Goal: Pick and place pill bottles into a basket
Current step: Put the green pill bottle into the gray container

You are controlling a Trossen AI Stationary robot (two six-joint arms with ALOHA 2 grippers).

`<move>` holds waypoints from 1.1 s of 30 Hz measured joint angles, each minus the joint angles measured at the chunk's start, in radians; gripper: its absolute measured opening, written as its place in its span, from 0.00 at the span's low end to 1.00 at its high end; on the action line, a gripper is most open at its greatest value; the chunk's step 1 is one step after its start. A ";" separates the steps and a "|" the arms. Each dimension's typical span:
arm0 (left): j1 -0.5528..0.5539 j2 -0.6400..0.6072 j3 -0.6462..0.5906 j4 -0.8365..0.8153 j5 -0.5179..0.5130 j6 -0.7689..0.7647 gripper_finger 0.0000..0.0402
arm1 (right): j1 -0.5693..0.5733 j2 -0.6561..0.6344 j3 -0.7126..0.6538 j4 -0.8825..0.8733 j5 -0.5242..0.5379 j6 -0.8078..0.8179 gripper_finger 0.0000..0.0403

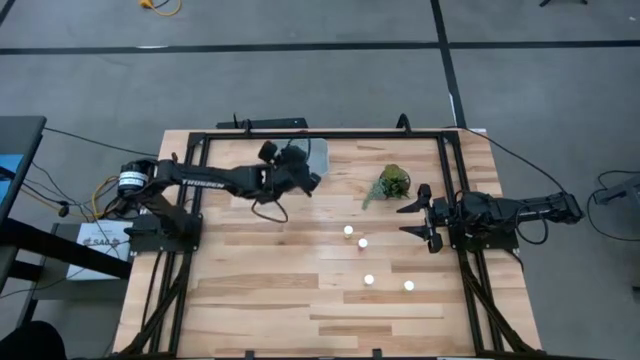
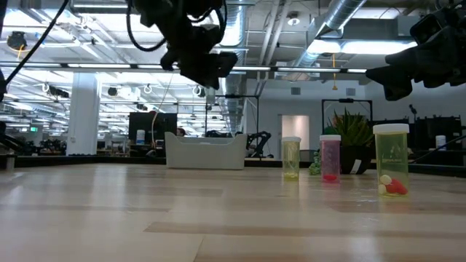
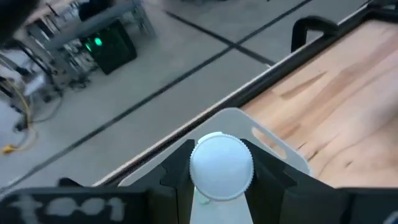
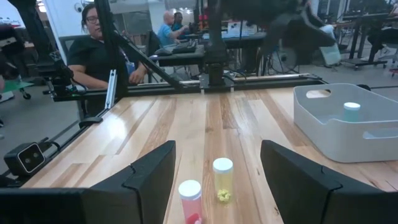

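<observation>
My left gripper (image 1: 298,172) hangs above the pale basket (image 1: 316,155) at the table's far side, shut on a white-capped pill bottle (image 3: 221,167); it is high above the basket in the low view (image 2: 200,64). One bottle (image 4: 351,111) stands inside the basket (image 4: 348,127). Several bottles stand upright on the table: white caps (image 1: 348,231), (image 1: 363,242), (image 1: 369,280), (image 1: 409,286). My right gripper (image 1: 424,216) is open and empty at the table's right side; a pink bottle (image 4: 190,198) and a yellow bottle (image 4: 222,178) stand ahead of it. My left gripper pinches the pill bottle between its two fingers (image 3: 270,177), which lie on the bottle's sides just below the white cap (image 3: 221,163). The cap faces the wrist camera. The bottle is lifted clear, over the basket's rim (image 3: 249,127). The body below the cap is hidden.
A green leafy sprig (image 1: 392,182) lies between the basket and my right gripper. A black frame rail (image 1: 320,133) runs along the table's far edge. People sit beyond the table (image 4: 102,43). Bare wood lies at the table's near left (image 1: 240,290).
</observation>
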 joint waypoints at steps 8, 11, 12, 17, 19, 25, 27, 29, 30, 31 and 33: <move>0.152 0.009 0.000 0.083 0.370 0.024 0.24 | 0.000 0.000 0.000 0.000 0.000 0.000 0.57; 0.201 0.009 0.000 0.100 0.483 0.024 0.24 | 0.000 0.000 0.000 0.000 0.000 0.000 0.57; 0.216 0.009 0.000 0.097 0.511 0.025 0.24 | 0.000 0.000 0.000 0.000 0.000 0.000 0.57; 0.285 0.009 0.000 0.091 0.616 0.037 0.25 | 0.000 0.000 0.000 0.000 0.000 0.000 0.57; 0.307 0.019 0.000 0.112 0.666 0.039 0.25 | 0.000 0.000 0.000 0.000 0.000 0.000 0.57; 0.329 0.122 0.019 0.118 0.742 0.062 0.25 | 0.000 0.000 0.000 0.000 0.000 0.000 0.57; 0.328 0.159 0.045 0.116 0.743 0.082 0.25 | 0.000 0.000 0.000 0.000 0.000 0.000 0.57; 0.332 0.192 0.082 0.108 0.741 0.096 0.25 | 0.000 0.000 0.000 0.000 -0.002 0.000 0.57; 0.336 0.205 0.097 0.082 0.740 0.098 0.25 | 0.000 0.000 0.000 0.000 -0.001 0.000 0.57; 0.336 0.221 0.115 0.060 0.736 0.105 0.25 | 0.000 0.000 0.000 0.000 -0.001 0.000 0.57; 0.344 0.248 0.141 0.024 0.734 0.108 0.25 | 0.000 0.000 0.000 0.000 -0.002 0.000 0.57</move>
